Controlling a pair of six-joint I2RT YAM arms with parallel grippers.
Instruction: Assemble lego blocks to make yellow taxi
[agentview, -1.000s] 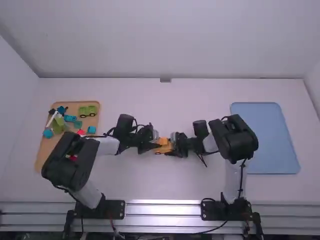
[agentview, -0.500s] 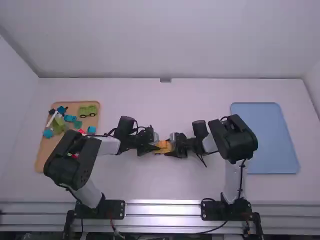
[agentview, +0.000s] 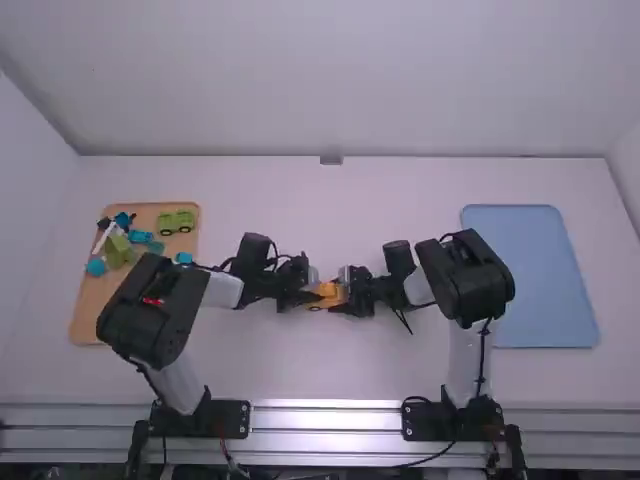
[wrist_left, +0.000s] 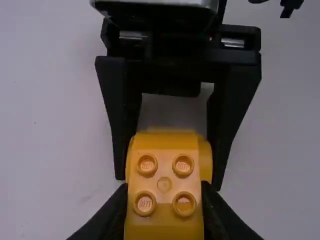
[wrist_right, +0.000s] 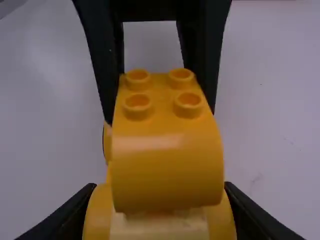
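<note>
Presently, I find the yellow taxi assembly (wrist_right: 165, 170) lengthwise between left claw (wrist_left: 164, 192) and right claw (wrist_right: 159, 192), both gripping it.

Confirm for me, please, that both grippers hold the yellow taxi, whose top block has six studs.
Not quite: the top block has four studs, not six, as the left wrist view shows. The left gripper and right gripper do both hold the yellow taxi.

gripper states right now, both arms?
Left gripper: closed on one end of the yellow taxi assembly.
Right gripper: closed on the opposite end of the same assembly.
</note>
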